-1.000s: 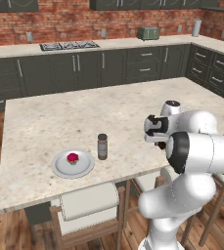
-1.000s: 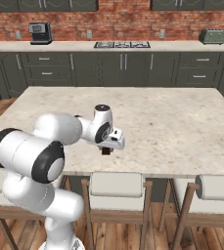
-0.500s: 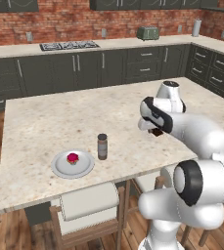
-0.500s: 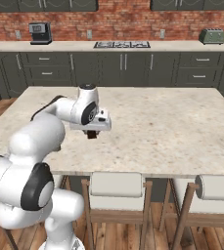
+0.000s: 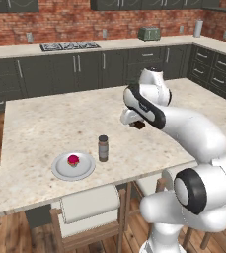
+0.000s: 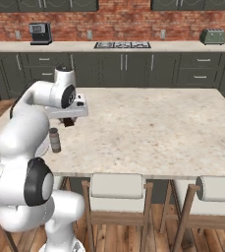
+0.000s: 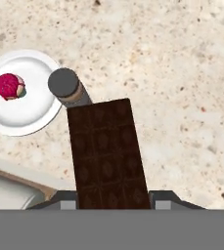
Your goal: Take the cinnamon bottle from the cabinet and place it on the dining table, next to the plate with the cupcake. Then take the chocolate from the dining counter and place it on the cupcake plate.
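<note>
Gripping the chocolate bar [image 7: 108,154] in my end effector [image 7: 112,199], I hold it above the speckled surface [image 5: 40,128]; beyond its far end stands the cinnamon bottle [image 7: 67,88], upright just beside the plate [image 7: 33,110]; the cupcake [image 7: 8,86] sits on that plate.

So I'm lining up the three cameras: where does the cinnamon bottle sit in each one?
Left base view: cinnamon bottle left of centre, just right of the plate.
Right base view: cinnamon bottle at far left, beside the arm.
Hand view: cinnamon bottle upper left, partly behind the chocolate.
Shared landmark in the left base and hand views: the plate beside it.
</note>
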